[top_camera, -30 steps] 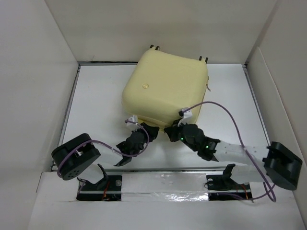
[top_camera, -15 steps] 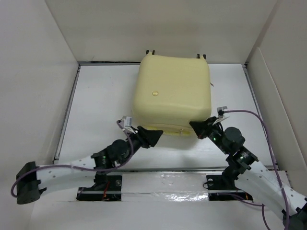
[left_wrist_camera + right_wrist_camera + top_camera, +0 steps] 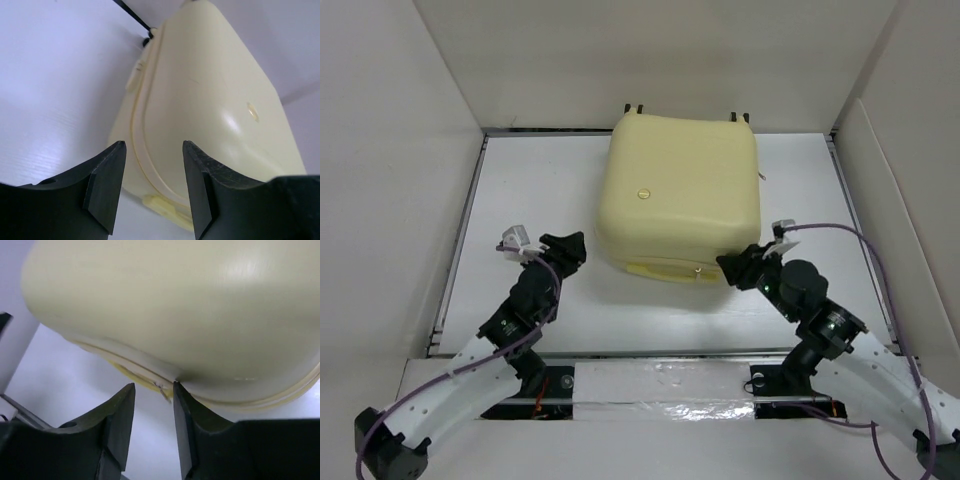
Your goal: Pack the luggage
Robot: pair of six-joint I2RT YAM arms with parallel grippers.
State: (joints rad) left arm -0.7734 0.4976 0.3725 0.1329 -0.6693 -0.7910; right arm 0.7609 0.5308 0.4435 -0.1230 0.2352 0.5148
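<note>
One closed luggage [image 3: 680, 195], contents hidden, left gripper [image 3: 570, 247] apart, right gripper [image 3: 733, 266] apart beside its corner

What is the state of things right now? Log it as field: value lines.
luggage: closed, lying flat on the table, toward its far side
left gripper: open, empty, beside the luggage's near left corner, apart from it
right gripper: open, at the near right corner by the seam
zipper pull: hangs just beyond the right gripper's fingers, not clamped
</note>
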